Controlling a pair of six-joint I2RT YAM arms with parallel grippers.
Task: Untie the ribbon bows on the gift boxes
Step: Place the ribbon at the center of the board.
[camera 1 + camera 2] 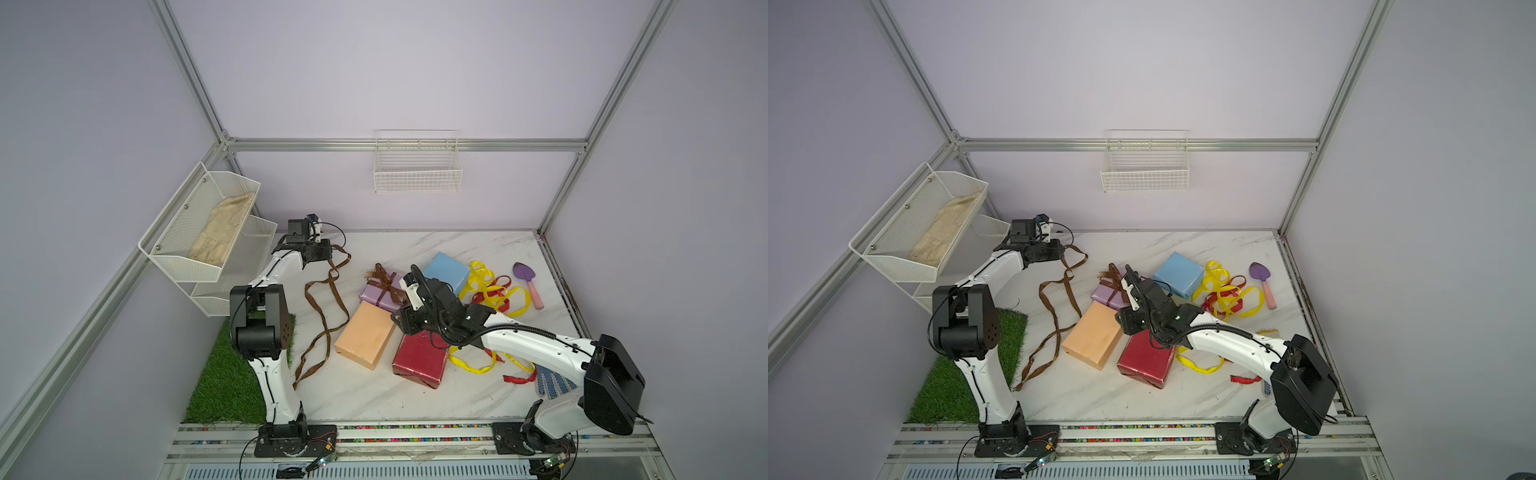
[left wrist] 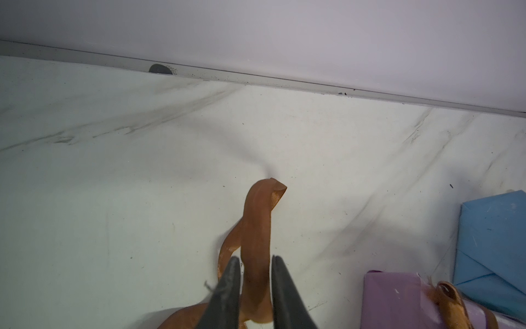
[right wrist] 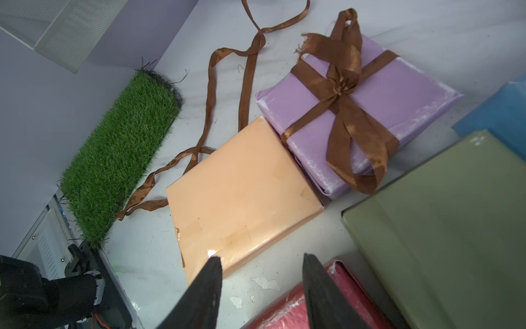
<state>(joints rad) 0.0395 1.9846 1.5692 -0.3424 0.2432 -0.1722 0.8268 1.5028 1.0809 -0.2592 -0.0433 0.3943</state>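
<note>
A brown ribbon bow (image 3: 341, 82) is still tied on the lilac gift box (image 1: 380, 293). Around it lie the peach box (image 1: 365, 334), dark red box (image 1: 419, 357) and light blue box (image 1: 446, 272); the olive green box (image 3: 441, 228) shows only in the right wrist view. A loose brown ribbon (image 1: 328, 307) trails across the table up to my left gripper (image 2: 253, 259), whose jaws stand slightly apart with the ribbon (image 2: 256, 222) loose between them. My right gripper (image 3: 262, 259) is open and empty over the gap between the peach and dark red boxes.
Loose yellow ribbons (image 1: 486, 286) and a red ribbon (image 1: 494, 297) lie tangled at the right, by a purple trowel (image 1: 525, 276). A blue-dotted glove (image 1: 552, 384) lies under the right arm. A grass mat (image 1: 232, 374) and white wire baskets (image 1: 199, 232) are at the left, another basket (image 1: 417, 174) on the back wall.
</note>
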